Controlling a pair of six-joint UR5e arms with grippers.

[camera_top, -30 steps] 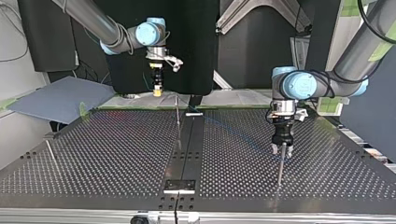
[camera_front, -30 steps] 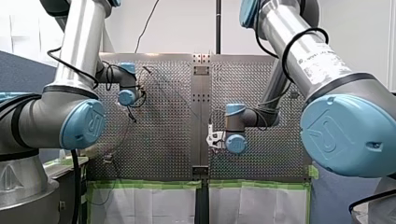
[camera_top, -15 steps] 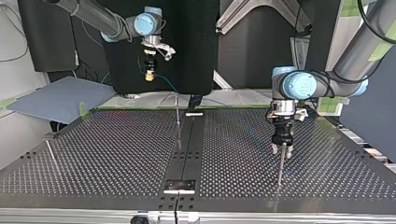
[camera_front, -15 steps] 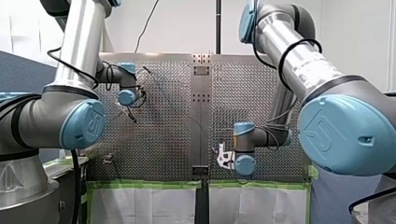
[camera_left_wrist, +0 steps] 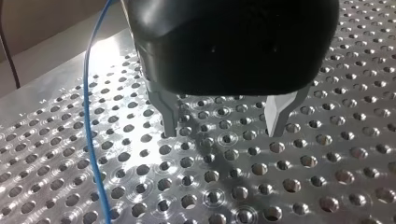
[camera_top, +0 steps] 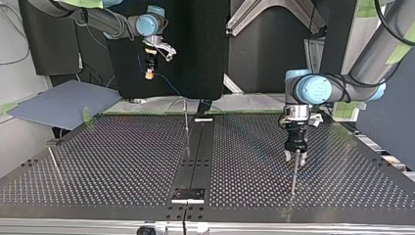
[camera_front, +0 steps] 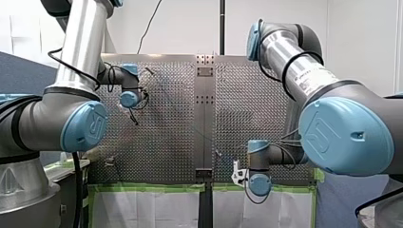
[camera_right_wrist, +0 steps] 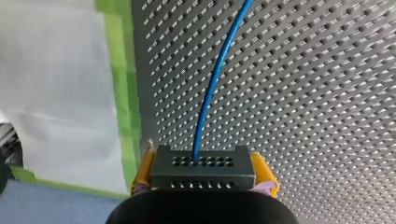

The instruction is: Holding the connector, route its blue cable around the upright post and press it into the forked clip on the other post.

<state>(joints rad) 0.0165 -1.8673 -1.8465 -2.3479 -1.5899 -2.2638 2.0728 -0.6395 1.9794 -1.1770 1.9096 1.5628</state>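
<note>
In the right wrist view a black connector (camera_right_wrist: 203, 168) with rows of small holes sits between my right gripper's yellow pads (camera_right_wrist: 145, 169), which are shut on it. Its blue cable (camera_right_wrist: 215, 79) runs away over the perforated plate. In the top view my right gripper (camera_top: 149, 72) hangs high at the left, beyond the table's far edge, and the cable (camera_top: 169, 88) slants down toward a thin upright post (camera_top: 186, 117). My left gripper (camera_top: 295, 157) stands open just above another thin post (camera_top: 293, 177). Its metal fingers (camera_left_wrist: 170, 116) are apart with nothing between them, the cable (camera_left_wrist: 91, 130) lying beside them.
A third thin post (camera_top: 53, 159) stands near the table's left edge in the top view. A dark strip (camera_top: 195, 156) runs down the table's middle. Green tape (camera_right_wrist: 121, 79) and white sheeting border the plate under my right gripper. A grey board (camera_top: 63, 105) lies off the far left corner.
My right arm has carried the connector further toward the top view's left and higher, past the table's far edge, drawing the cable along. My left arm has not moved.
</note>
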